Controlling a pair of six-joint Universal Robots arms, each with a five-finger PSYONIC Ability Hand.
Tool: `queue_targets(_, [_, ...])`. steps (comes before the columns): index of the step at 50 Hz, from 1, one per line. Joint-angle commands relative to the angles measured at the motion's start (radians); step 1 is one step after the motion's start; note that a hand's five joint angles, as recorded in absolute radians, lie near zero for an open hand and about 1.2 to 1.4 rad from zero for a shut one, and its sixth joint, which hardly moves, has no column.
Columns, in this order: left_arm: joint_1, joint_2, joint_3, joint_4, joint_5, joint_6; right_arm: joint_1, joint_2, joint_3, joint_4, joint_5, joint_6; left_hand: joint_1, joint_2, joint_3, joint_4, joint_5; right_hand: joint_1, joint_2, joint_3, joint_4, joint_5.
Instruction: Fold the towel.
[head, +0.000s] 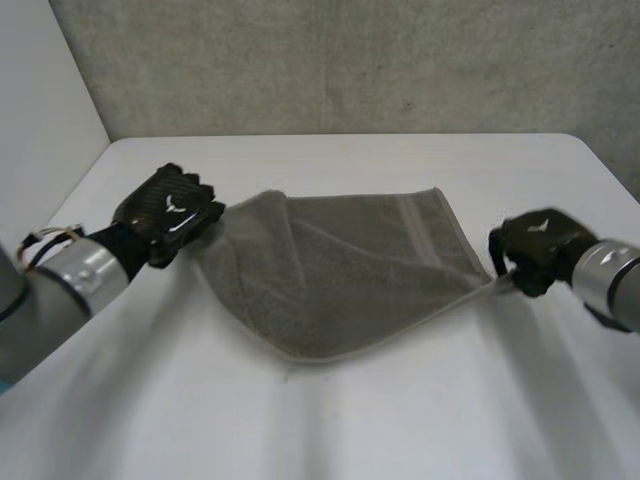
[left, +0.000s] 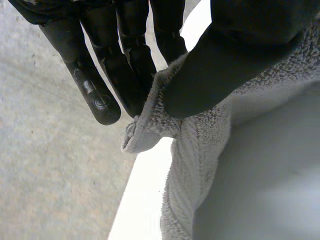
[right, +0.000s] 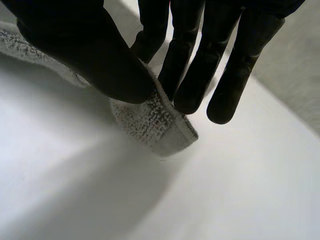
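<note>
Head view: we count one grey terry towel (head: 340, 270) over the white table (head: 330, 420), stretched between two hands, the left robot hand (head: 170, 210) and the right robot hand (head: 535, 248), whose fingers are visible here. Left wrist view: thumb and fingers (left: 100, 95) pinch a towel corner. Right wrist view: thumb and fingers (right: 187, 75) pinch another corner, and the rest of the towel is cut off.

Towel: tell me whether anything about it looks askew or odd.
Yes. The towel is lopsided: pinched at one corner by the left hand and at the next one along the same edge by the right hand, its near edge runs to a blunt point toward the robot, with a crease bunched beside the left hand. No damage visible.
</note>
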Motion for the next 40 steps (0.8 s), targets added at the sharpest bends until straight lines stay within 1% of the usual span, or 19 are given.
queue_targets(1, [0.104,0.18,-0.021,-0.323,-0.003,-0.008,-0.016,-0.168,-0.101,0.114,-0.008,-0.002,0.224,0.18,0.181,0.18,0.197,0.003,0.183,0.182,0.179,0.185])
queue_targets(4, [0.123,0.195,-0.006,-0.393,-0.003,-0.014,-0.016,-0.218,-0.153,0.178,-0.011,-0.011,0.224,0.18,0.181,0.18,0.197,0.003,0.183,0.182,0.179,0.185])
queue_targets(6, [0.15,0.208,0.034,-0.53,-0.003,-0.057,-0.013,-0.221,-0.172,0.22,-0.014,-0.023,0.224,0.18,0.181,0.18,0.197,0.003,0.183,0.182,0.179,0.185])
queue_targets(7, [0.151,0.208,0.034,-0.531,-0.003,-0.057,-0.013,-0.215,-0.175,0.26,-0.02,-0.04,0.224,0.18,0.181,0.18,0.197,0.003,0.183,0.182,0.179,0.185])
queue_targets(9, [0.174,0.195,0.057,-0.644,-0.002,-0.13,-0.012,-0.202,-0.169,0.297,-0.018,-0.063,0.224,0.18,0.181,0.18,0.197,0.003,0.183,0.182,0.179,0.185])
queue_targets(15, [0.183,0.085,0.062,-0.712,-0.003,-0.198,0.008,-0.052,-0.172,0.36,0.018,-0.19,0.224,0.18,0.181,0.18,0.197,0.003,0.183,0.182,0.179,0.185])
queue_targets(19, [0.171,-0.053,0.127,-0.712,-0.051,-0.204,0.041,0.023,-0.22,0.347,0.035,-0.18,0.224,0.18,0.181,0.18,0.197,0.003,0.183,0.182,0.179,0.185])
queue_targets(21, [0.164,-0.098,0.175,-0.712,-0.078,-0.209,0.062,0.09,-0.299,0.303,0.046,-0.132,0.224,0.18,0.181,0.18,0.197,0.003,0.183,0.182,0.179,0.185])
queue_targets(26, [0.118,-0.203,0.385,-0.704,-0.151,-0.218,0.073,0.155,-0.42,0.173,0.046,-0.034,0.224,0.18,0.181,0.18,0.197,0.003,0.183,0.182,0.179,0.185])
queue_targets(28, [0.091,-0.254,0.558,-0.685,-0.187,-0.256,0.073,0.172,-0.469,0.127,0.049,-0.009,0.224,0.18,0.181,0.18,0.197,0.003,0.183,0.182,0.179,0.185])
queue_targets(31, [0.079,-0.274,0.652,-0.669,-0.209,-0.299,0.073,0.196,-0.593,0.03,0.063,0.044,0.224,0.18,0.181,0.18,0.197,0.003,0.183,0.182,0.179,0.185])
queue_targets(33, [0.063,-0.292,0.843,-0.634,-0.252,-0.42,0.074,0.2,-0.657,-0.019,0.081,0.084,0.224,0.18,0.181,0.18,0.197,0.003,0.183,0.182,0.179,0.185])
queue_targets(34, [0.063,-0.292,0.844,-0.634,-0.252,-0.421,0.073,0.196,-0.713,-0.075,0.107,0.128,0.224,0.18,0.181,0.18,0.197,0.003,0.183,0.182,0.179,0.185])
queue_targets(35, [0.05,-0.292,0.931,-0.594,-0.267,-0.483,0.07,0.189,-0.759,-0.149,0.138,0.177,0.224,0.18,0.181,0.18,0.197,0.003,0.183,0.182,0.179,0.185])
queue_targets(36, [0.033,-0.289,1.004,-0.53,-0.281,-0.547,0.07,0.189,-0.76,-0.15,0.138,0.178,0.224,0.18,0.181,0.18,0.197,0.003,0.183,0.182,0.179,0.185])
queue_targets(37, [0.033,-0.289,1.005,-0.53,-0.281,-0.548,0.064,0.183,-0.785,-0.239,0.164,0.22,0.224,0.18,0.181,0.18,0.197,0.003,0.183,0.182,0.179,0.185])
queue_targets(38, [0.014,-0.277,1.052,-0.446,-0.301,-0.61,0.064,0.183,-0.786,-0.24,0.164,0.221,0.224,0.18,0.181,0.18,0.197,0.003,0.183,0.182,0.179,0.185])
queue_targets(39, [0.008,-0.262,1.069,-0.353,-0.331,-0.676,0.061,0.169,-0.801,-0.333,0.187,0.268,0.224,0.18,0.181,0.18,0.197,0.003,0.183,0.182,0.179,0.185])
queue_targets(40, [0.008,-0.262,1.07,-0.352,-0.332,-0.677,0.061,0.143,-0.799,-0.408,0.199,0.303,0.224,0.18,0.181,0.18,0.197,0.003,0.183,0.182,0.179,0.185])
